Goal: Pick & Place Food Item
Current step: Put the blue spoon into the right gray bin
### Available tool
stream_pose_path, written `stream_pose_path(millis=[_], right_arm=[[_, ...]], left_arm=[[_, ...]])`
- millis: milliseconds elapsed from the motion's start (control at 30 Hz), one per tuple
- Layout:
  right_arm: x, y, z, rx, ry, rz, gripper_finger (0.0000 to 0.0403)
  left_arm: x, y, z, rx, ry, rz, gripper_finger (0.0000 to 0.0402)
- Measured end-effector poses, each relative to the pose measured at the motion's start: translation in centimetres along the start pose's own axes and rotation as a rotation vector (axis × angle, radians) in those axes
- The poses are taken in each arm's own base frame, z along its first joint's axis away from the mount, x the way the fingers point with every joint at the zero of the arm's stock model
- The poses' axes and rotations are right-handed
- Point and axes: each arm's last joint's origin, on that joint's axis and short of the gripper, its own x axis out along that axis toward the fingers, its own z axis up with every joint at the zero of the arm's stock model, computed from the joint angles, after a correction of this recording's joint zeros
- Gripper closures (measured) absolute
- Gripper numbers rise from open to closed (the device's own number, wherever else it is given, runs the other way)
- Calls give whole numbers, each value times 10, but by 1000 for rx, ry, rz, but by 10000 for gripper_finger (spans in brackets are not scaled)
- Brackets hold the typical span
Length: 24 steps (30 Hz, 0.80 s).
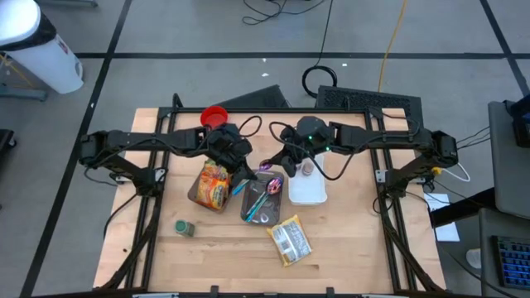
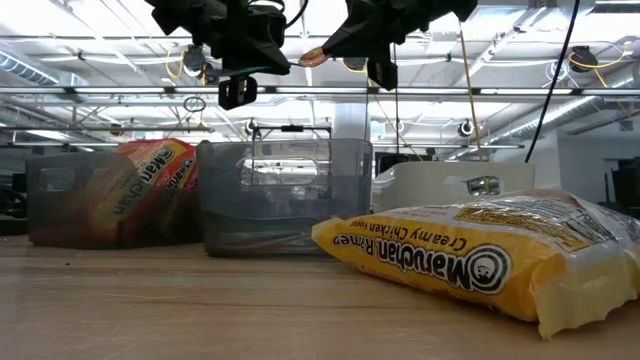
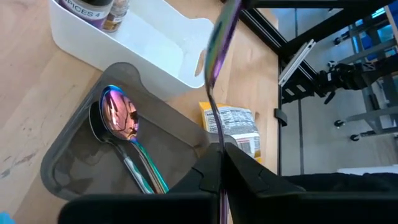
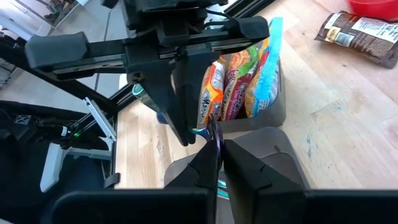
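The wooden tabletop (image 1: pixel 348 248) carries everything, with both dark arms reaching in from the left and right to meet over its middle. The white bin (image 1: pixel 308 190) sits right of centre, a jar (image 3: pixel 93 11) standing in its far end. Just left of it is a grey bin (image 1: pixel 258 203) with an iridescent spoon (image 3: pixel 118 115) lying inside, and further left a second grey bin (image 1: pixel 197 192) holds an orange noodle pack (image 1: pixel 214 184). A yellow noodle pack (image 1: pixel 290 240) lies flat on the near side of the tabletop, apart from the bins. A red bowl (image 1: pixel 214 115) sits at the far edge and a small green jar (image 1: pixel 184 228) near left.

Above the grey bins, the left gripper (image 1: pixel 242 171) and right gripper (image 1: pixel 277 171) face each other. Both have jaws pressed together on one thin iridescent utensil (image 3: pixel 217 56), each pinching an end.
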Motion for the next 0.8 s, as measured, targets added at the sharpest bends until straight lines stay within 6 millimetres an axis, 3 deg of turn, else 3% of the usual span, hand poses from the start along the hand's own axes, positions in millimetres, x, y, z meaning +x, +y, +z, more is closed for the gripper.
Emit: stream_pose_path(millis=[133, 433, 567, 800], right_arm=[[0, 1, 0, -2, 0, 8, 357], [-4, -1, 2, -36, 4, 16, 235], [-20, 0, 10, -79, -49, 14, 201], [-71, 1, 11, -158, -191, -114, 187]], left_arm=[[0, -1, 2, 0, -18, -11, 395], [0, -5, 10, -5, -100, -35, 395], [0, -6, 11, -29, -133, -22, 396], [3, -16, 13, -59, -206, -14, 396]])
